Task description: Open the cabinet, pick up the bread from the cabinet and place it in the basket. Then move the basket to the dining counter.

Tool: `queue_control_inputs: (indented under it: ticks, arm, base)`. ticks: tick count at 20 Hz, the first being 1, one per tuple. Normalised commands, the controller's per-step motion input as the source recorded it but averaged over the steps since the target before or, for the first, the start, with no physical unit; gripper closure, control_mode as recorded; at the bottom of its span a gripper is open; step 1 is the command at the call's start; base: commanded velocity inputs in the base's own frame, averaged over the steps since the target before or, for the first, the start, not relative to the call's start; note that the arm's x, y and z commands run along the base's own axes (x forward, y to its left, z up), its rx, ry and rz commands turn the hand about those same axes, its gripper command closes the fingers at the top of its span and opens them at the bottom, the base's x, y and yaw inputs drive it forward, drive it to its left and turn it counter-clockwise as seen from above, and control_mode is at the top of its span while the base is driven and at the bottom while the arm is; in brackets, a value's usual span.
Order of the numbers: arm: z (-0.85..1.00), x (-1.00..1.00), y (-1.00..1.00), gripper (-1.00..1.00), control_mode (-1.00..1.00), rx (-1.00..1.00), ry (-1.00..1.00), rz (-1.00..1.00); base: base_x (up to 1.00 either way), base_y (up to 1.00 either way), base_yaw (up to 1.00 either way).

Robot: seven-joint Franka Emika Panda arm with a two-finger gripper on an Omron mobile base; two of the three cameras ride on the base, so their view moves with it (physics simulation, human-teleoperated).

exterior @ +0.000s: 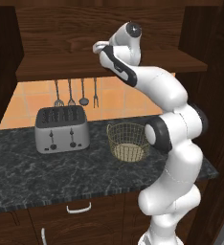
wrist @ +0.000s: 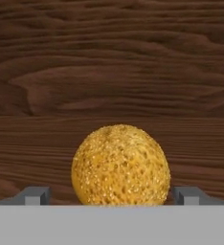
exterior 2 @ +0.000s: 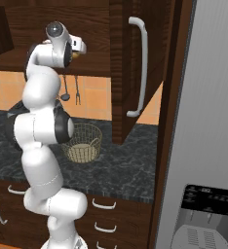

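1. Bread (wrist: 120, 165) – round golden bun with a seeded, pitted crust, sits on the dark wood-grain shelf of the cabinet (exterior 2: 135, 29), whose door stands open.
2. Gripper (wrist: 112, 195) spread wide, one tip on each side of the bun; grip not closed.
3. Basket (exterior: 128, 141) – brass wire mesh, tan base, on the black speckled counter (exterior: 37, 172) beside the boxy steel toaster (exterior: 61, 129).

One bread bun (wrist: 120, 165) on the cabinet shelf (wrist: 47, 158). One wire basket (exterior: 127, 142) and one four-slot toaster (exterior: 61, 128) on the granite countertop (exterior: 47, 172). Four hanging utensils (exterior: 75, 93) along the countertop's back edge.
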Motion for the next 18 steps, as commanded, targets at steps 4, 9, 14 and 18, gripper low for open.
queue_control_inputs:
  ticks: [4,9,14,18]
  arm:
    - [-0.18,0.16,0.00,-1.00,-1.00,0.00,0.00,0.00]
    - [-0.09,0.29,0.00,-1.00,-1.00,0.00,0.00,0.00]
    - [-0.03,0.32,0.00,-1.00,-1.00,0.00,0.00,-0.01]
    - [-0.06,0.18,0.00,1.00,-1.00,-0.01,0.00,0.00]
  base:
    - [0.00,0.00,0.00]
    - [0.00,0.00,0.00]
    - [0.00,0.00,0.00]
    - [0.00,0.00,0.00]
